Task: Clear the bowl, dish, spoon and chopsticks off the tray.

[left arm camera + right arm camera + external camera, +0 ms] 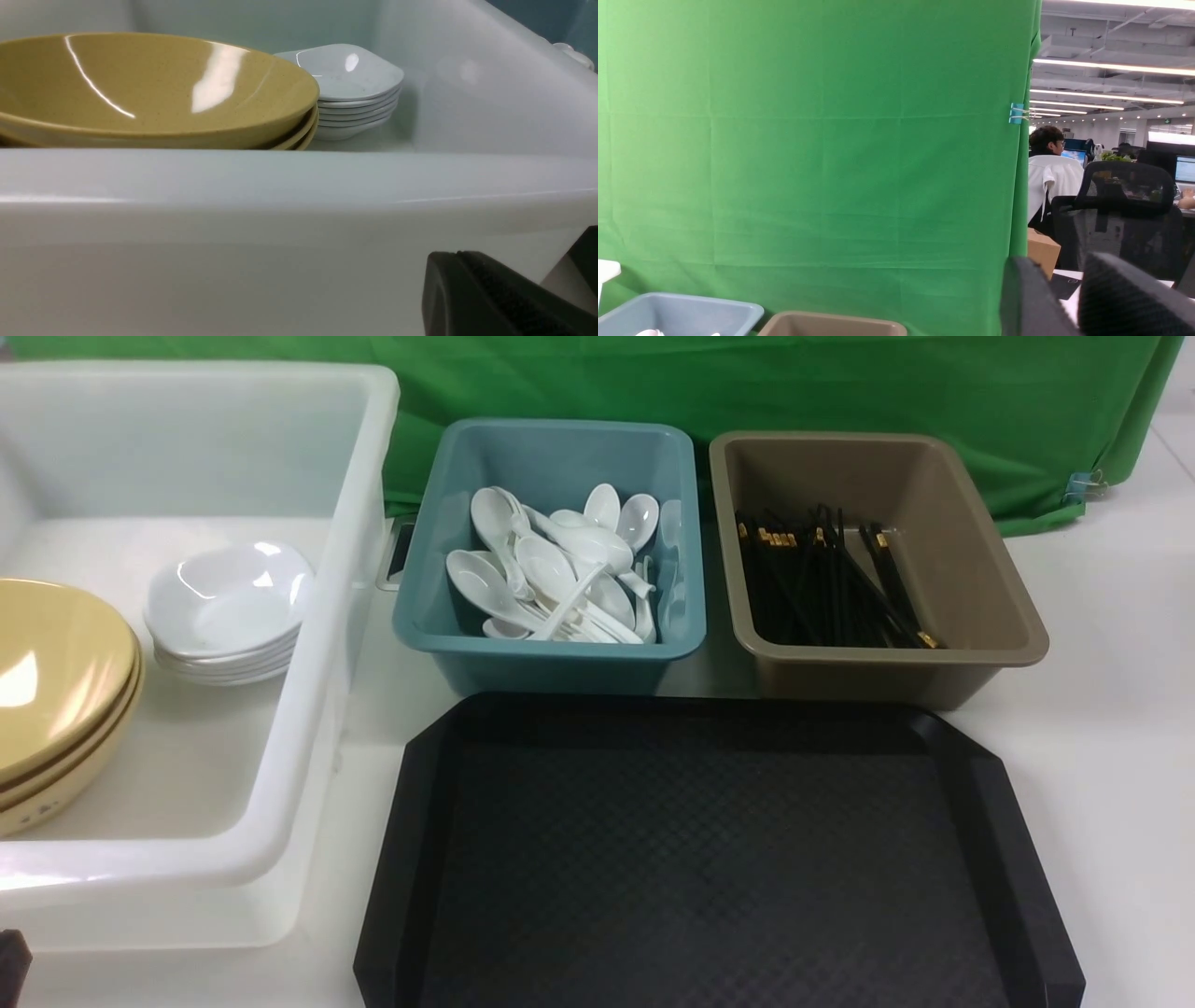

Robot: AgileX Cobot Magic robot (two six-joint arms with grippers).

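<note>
The black tray (709,859) lies at the table's near edge with nothing on it. A mustard-yellow bowl (56,672) tops a stack of like bowls in the white tub; the left wrist view shows that bowl (140,84) over the tub's wall. Beside it stand several stacked white dishes (229,593), (345,74). White spoons (560,569) fill the teal bin. Black chopsticks (822,579) lie in the brown bin. My left gripper (455,255) is shut and empty, low outside the tub's near wall. My right gripper (1059,268) is open, empty, and out of the front view.
The large white tub (308,709) takes up the table's left side, its near wall (280,196) close in front of my left gripper. Behind the tray stand the teal bin (551,443) and the brown bin (971,541), with a green cloth (747,383) hanging behind them.
</note>
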